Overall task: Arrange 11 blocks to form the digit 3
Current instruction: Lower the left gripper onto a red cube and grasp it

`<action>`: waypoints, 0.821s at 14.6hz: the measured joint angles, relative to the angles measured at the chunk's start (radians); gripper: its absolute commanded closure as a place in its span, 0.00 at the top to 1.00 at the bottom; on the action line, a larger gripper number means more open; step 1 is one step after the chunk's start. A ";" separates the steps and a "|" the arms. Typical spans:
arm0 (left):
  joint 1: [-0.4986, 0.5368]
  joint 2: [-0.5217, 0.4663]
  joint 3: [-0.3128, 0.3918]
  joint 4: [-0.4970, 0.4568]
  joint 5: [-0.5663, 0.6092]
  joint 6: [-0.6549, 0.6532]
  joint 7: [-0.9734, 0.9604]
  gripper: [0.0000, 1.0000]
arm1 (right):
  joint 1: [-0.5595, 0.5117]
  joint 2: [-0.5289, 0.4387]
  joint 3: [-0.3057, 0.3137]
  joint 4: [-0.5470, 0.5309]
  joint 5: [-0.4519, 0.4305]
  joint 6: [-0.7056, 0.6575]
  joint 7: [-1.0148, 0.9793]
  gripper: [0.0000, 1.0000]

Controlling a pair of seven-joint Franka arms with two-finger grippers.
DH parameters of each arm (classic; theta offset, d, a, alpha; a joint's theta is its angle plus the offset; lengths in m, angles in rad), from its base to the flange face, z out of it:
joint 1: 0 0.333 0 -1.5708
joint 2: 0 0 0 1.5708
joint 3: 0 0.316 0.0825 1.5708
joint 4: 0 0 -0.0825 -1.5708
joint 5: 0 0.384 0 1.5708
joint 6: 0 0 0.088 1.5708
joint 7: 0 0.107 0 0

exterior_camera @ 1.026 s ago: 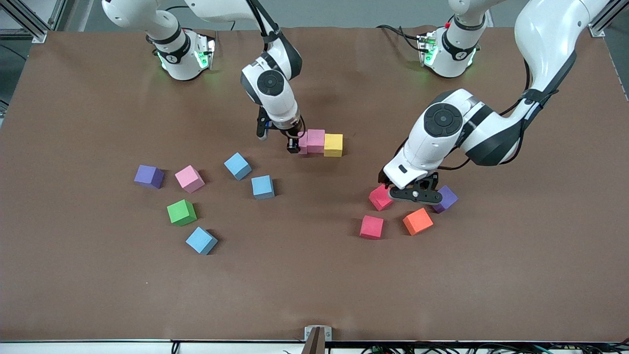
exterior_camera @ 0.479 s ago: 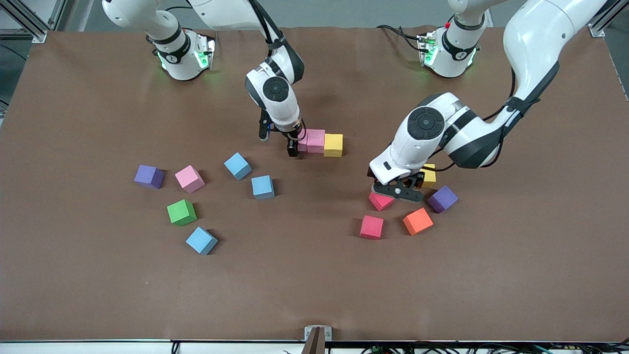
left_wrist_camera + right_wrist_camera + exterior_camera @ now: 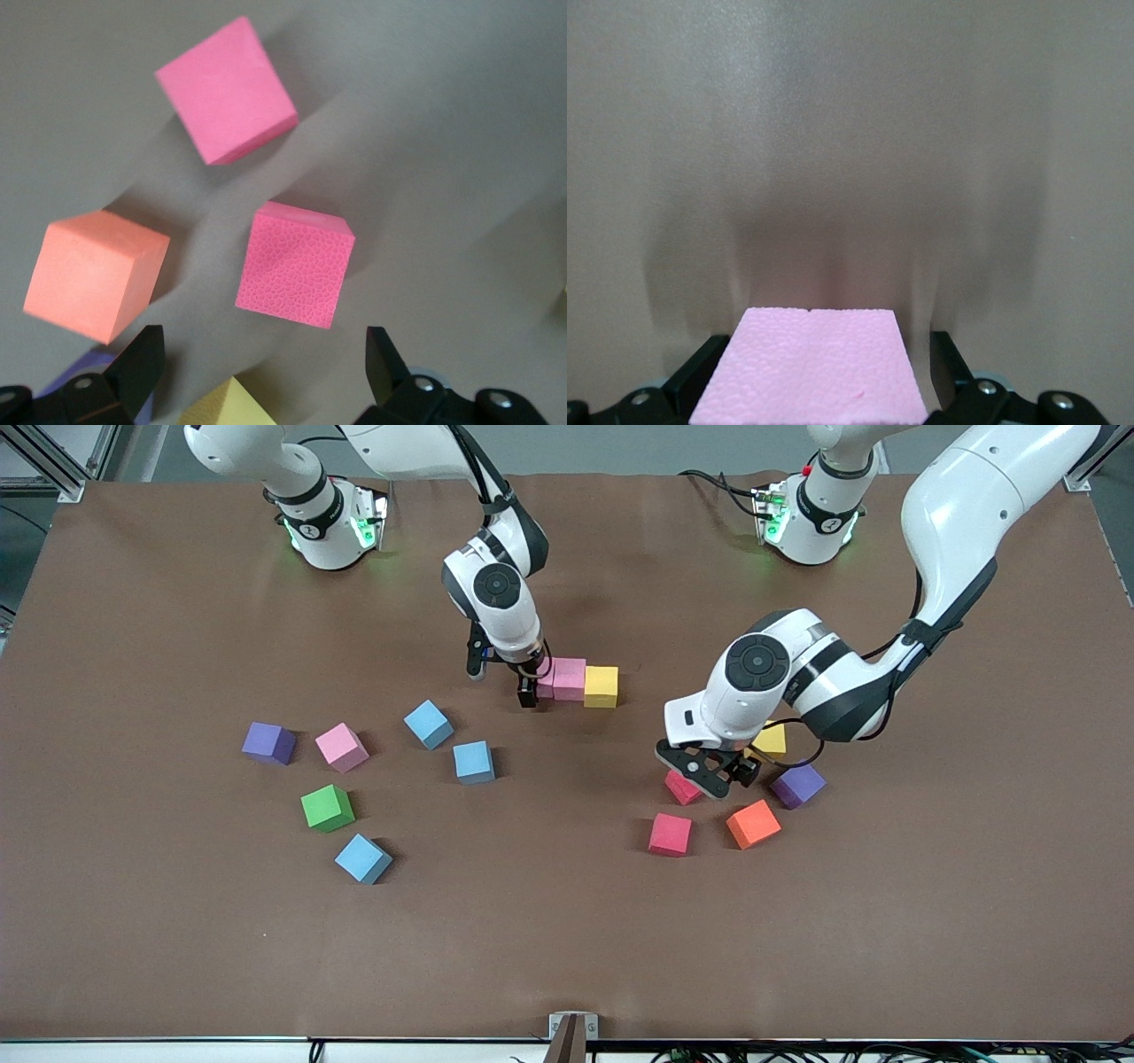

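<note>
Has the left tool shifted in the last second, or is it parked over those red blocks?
Yes. The left tool has slid toward the right arm's end, uncovering the yellow block; it now hangs open over the red block.

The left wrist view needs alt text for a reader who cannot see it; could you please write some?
The open left gripper hovers over a red block on the brown table. A second red block and an orange block lie beside it.

Robot lab (aluminium-framed test table [image 3: 567,957])
</note>
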 measured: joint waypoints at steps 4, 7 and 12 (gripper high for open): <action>-0.004 0.016 0.017 0.000 0.010 0.057 0.196 1.00 | -0.002 0.001 -0.004 0.006 0.003 -0.007 0.000 0.99; -0.007 0.033 0.022 -0.001 0.010 0.075 0.208 1.00 | -0.004 0.001 -0.007 0.011 0.004 -0.014 0.000 0.99; -0.042 0.063 0.074 -0.001 0.010 0.083 0.195 1.00 | -0.007 0.002 -0.009 0.020 0.004 -0.031 0.000 0.99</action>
